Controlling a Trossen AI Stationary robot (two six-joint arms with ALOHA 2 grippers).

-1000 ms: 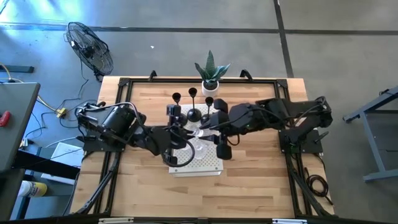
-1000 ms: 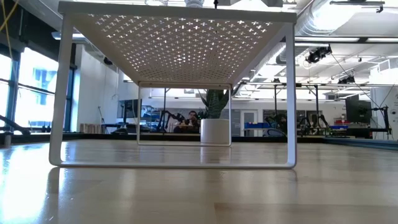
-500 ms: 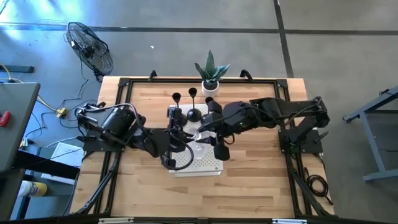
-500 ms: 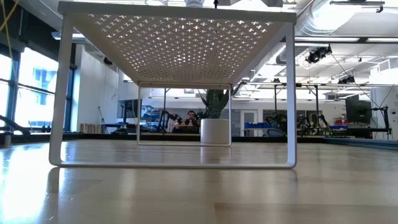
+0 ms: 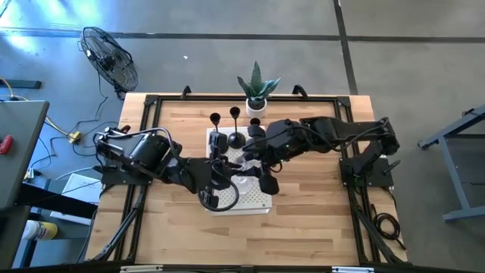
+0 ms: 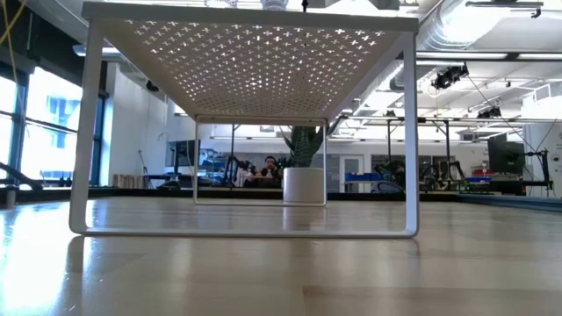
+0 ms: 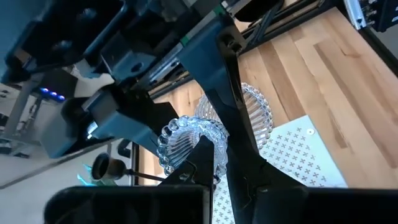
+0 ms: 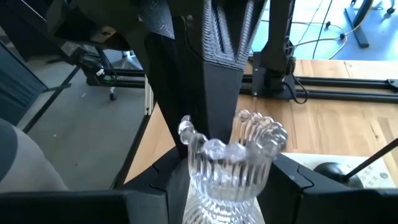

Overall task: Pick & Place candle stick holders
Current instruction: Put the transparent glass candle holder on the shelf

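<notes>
At frame center, the right gripper [image 8: 221,180] clasps a clear glass candle holder [image 8: 230,155] upright; the left gripper [image 7: 214,165], pinched on its rim, meets it.

Daylight falls evenly on the wooden table [image 5: 303,205] in the high view, with a pale bluish glare on the floor [image 5: 45,45] at far left and only soft shadows under the arms. In the low view, ceiling lights burn through the white perforated shelf [image 6: 255,61], windows [image 6: 35,114] at left are blown out, and the near tabletop is blurred and reflective. Both wrist views are blurred close up; the clear glass holder [image 8: 230,158] catches bright highlights on its ribs.
</notes>
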